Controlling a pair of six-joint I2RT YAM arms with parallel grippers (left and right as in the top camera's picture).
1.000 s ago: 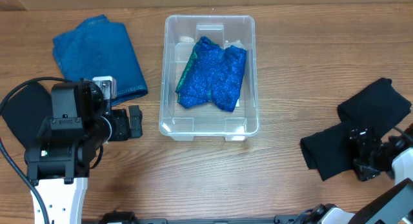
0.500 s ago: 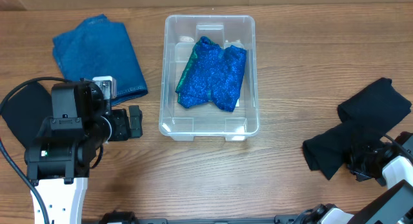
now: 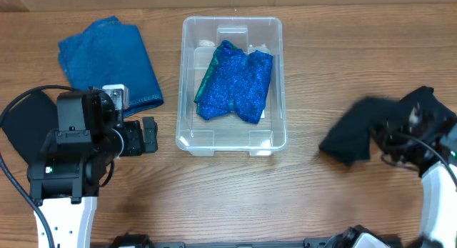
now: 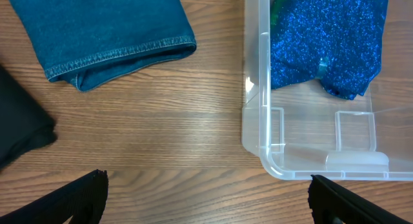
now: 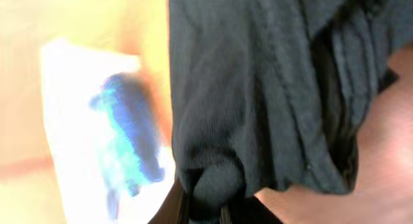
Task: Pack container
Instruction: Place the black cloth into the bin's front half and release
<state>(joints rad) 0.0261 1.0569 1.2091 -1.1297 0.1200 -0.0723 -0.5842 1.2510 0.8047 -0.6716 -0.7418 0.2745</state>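
Overhead view showed you the container [image 3: 230, 142] mid-table, holding one glittery blue cloth [image 3: 235, 80] w/ a green edge. Your right gripper [image 5: 204, 203] was clamped on a black cloth [image 3: 353, 137] off to the container's right; both were blurred, so the cloth's shape was unclear. Left gripper [image 3: 148, 134] sat beside the container, fingers apart. Folded denim-blue cloth [image 3: 111, 62] lay on the wood table [image 3: 235, 205].

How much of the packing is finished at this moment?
Done: the sparkly blue cloth lies in the container. In hand: the right gripper holds a black cloth outside it. Left: the blue towel and two more black cloths on the table; the left gripper is open.
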